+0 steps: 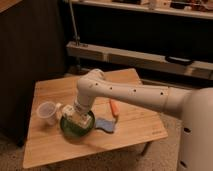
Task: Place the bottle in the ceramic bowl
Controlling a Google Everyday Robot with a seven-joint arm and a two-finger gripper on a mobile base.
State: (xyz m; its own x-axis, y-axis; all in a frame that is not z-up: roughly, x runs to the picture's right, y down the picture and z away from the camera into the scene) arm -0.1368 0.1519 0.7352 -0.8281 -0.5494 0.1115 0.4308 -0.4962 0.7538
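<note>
The green ceramic bowl (76, 128) sits on the wooden table (60, 90) toward its front left. My gripper (76, 116) hangs right over the bowl, at the end of the white arm that reaches in from the right. The gripper's white finger (67, 111) shows over the bowl's left side. I cannot tell whether a bottle is held or resting in the bowl.
A clear plastic cup (47, 112) stands just left of the bowl. An orange carrot-like stick (114, 107) lies to the right, and a blue cloth-like item (105, 125) lies beside the bowl's right edge. Dark shelving and a rail stand behind the table.
</note>
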